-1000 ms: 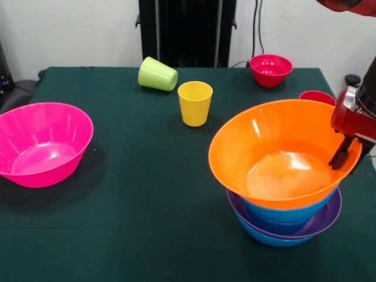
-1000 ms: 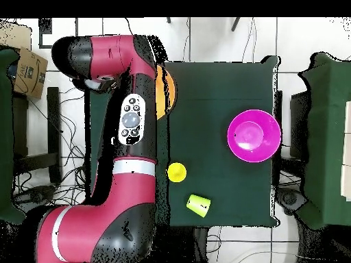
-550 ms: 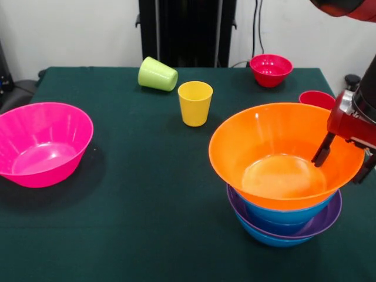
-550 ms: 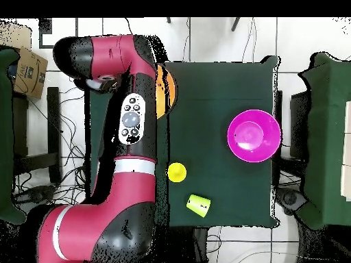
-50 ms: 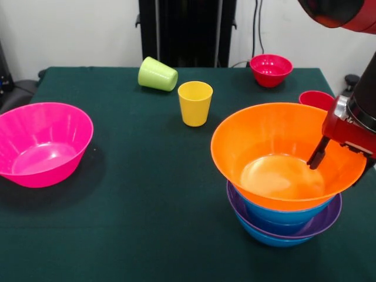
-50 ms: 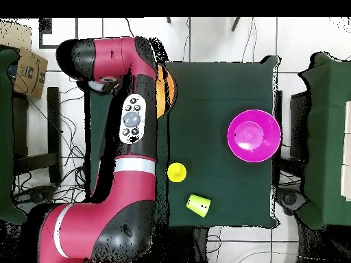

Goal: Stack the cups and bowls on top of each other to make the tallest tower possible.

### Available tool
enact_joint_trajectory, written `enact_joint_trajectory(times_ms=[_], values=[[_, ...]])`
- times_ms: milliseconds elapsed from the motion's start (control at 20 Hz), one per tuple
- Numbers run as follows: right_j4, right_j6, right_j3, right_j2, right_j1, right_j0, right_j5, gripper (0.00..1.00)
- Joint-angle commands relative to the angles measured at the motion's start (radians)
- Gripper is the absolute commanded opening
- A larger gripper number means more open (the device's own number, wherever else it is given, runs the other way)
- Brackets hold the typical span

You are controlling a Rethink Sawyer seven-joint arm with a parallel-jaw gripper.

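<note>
The tower stands at the front right: a wide orange bowl (image 5: 276, 147) rests on a blue bowl (image 5: 291, 212), a purple bowl (image 5: 326, 220) and another blue bowl (image 5: 264, 237). My gripper (image 5: 342, 163) is open and straddles the orange bowl's right rim, one finger (image 5: 317, 155) inside the bowl. A yellow cup (image 5: 195, 103) stands upright mid-table. A lime green cup (image 5: 157, 74) lies on its side behind it. A red cup (image 5: 317, 97) peeks from behind the orange bowl. Overhead, the arm hides the tower except an orange bowl sliver (image 6: 165, 90).
A large pink bowl (image 5: 41, 143) sits at the left of the green table (image 5: 135, 194). A small red bowl (image 5: 271, 69) is at the back right. Overhead I see the pink bowl (image 6: 253, 135), yellow cup (image 6: 177, 172) and green cup (image 6: 199, 203).
My gripper was shut on the orange bowl's right rim and has opened, letting it go. The bowl has settled level on the stack, and the gripper has shifted slightly.
</note>
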Motion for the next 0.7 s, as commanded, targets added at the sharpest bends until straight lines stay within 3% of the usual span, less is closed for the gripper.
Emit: enact_joint_trajectory(times_ms=[50, 700], values=[[0.0, 0.156, 0.019, 0.041, 0.007, -0.012, -0.026, 1.0], [0.022, 0.163, 0.048, 0.055, -0.047, -0.002, -0.009, 1.0]])
